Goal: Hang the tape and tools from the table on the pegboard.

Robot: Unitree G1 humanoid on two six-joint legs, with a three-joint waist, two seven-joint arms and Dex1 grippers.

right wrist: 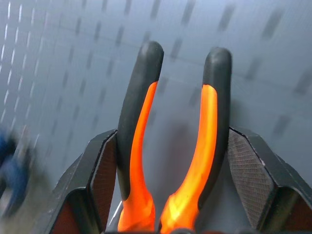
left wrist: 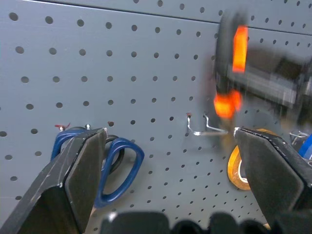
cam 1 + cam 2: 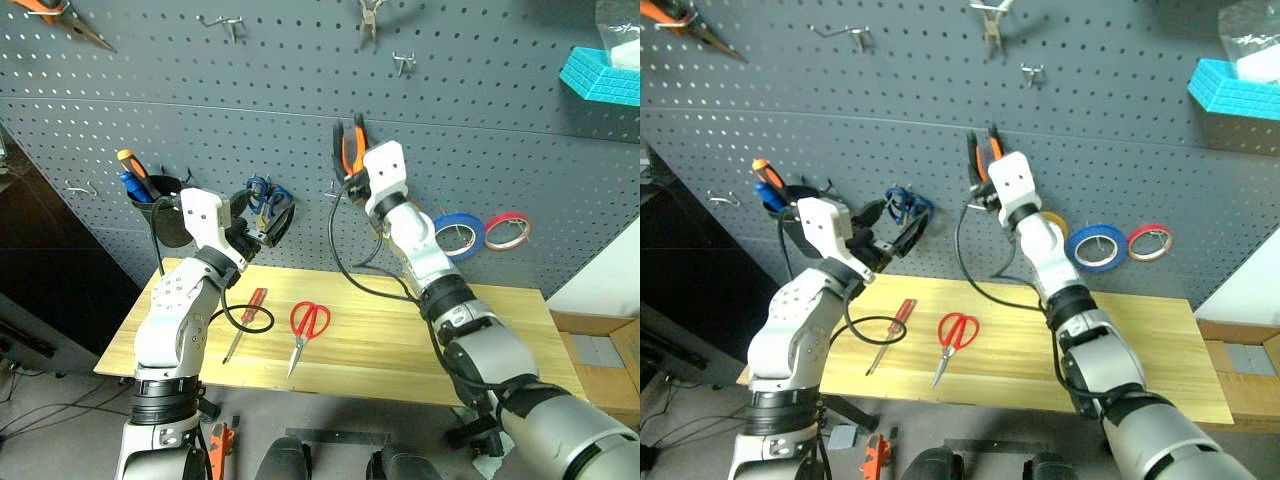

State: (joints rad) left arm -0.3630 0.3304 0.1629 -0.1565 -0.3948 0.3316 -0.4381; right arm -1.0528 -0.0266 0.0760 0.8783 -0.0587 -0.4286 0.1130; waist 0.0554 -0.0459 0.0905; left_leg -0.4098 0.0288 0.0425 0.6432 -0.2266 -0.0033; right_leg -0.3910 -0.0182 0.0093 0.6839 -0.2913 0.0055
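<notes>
My right gripper (image 1: pixel 170 161) is shut on the small orange-and-black pliers (image 3: pixel 350 148), holding them handles-up against the dark grey pegboard (image 3: pixel 200 110). My left gripper (image 3: pixel 262 225) is open and holds nothing, close in front of blue-handled scissors (image 2: pixel 114 163) that hang on the board. A bare metal hook (image 2: pixel 207 127) sits between the two grippers. The red-handled scissors (image 3: pixel 308 325) and the slim red-handled screwdriver (image 3: pixel 250 315) lie on the wooden table (image 3: pixel 380 350). The blue tape (image 3: pixel 460 235) hangs on the pegboard to the right of my right arm.
A red roll (image 3: pixel 507 231) hangs beside the blue tape, and a yellow roll (image 2: pixel 236 168) peeks out behind my right arm. A black cup (image 3: pixel 160 205) of tools hangs at the left. Long-nosed pliers (image 3: pixel 60 15) hang top left. A teal block (image 3: pixel 600 75) sits top right.
</notes>
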